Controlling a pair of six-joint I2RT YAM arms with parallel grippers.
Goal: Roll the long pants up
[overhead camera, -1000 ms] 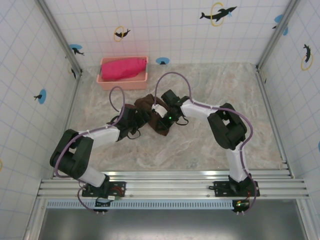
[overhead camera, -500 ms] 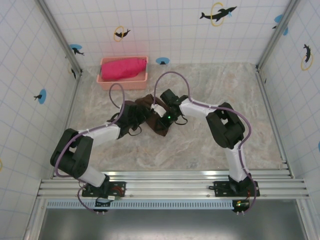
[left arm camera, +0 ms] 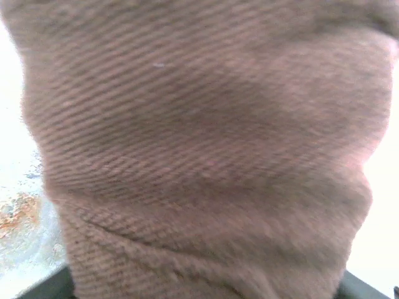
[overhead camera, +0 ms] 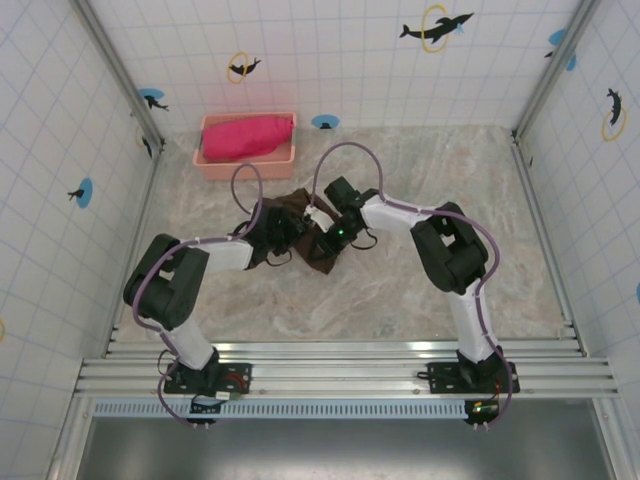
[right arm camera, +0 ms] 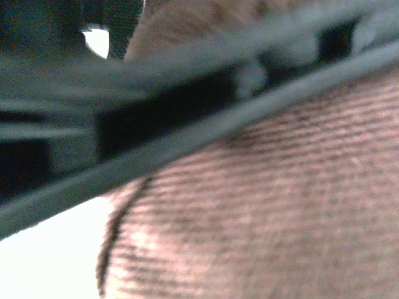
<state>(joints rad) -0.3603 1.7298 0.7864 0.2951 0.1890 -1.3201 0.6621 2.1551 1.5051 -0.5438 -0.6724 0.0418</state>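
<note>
**A:** Where are the long pants [overhead camera: 318,258]?

**B:** Bunched into a dark brown bundle near the middle of the table [overhead camera: 420,290], a little toward 10 o'clock. The basket [overhead camera: 210,162] with the pink cloth [overhead camera: 245,137] sits well apart at 11 o'clock.

**A:** And the grippers?

**B:** The left gripper [overhead camera: 285,235] meets the bundle from its 9 o'clock side and the right gripper [overhead camera: 325,240] from 2 o'clock. Up close the weave is blurred. The left jaws are open, though I cannot tell just how far or whether they are moving, and I cannot tell how the right pair of jaws stands or whether it has hold of the cloth.

**A:** Which step?

**B:** Late in the roll, I judge: tightening it. Next, one side should pin the bundle while the other tucks the loose end at 5 o'clock.
</note>
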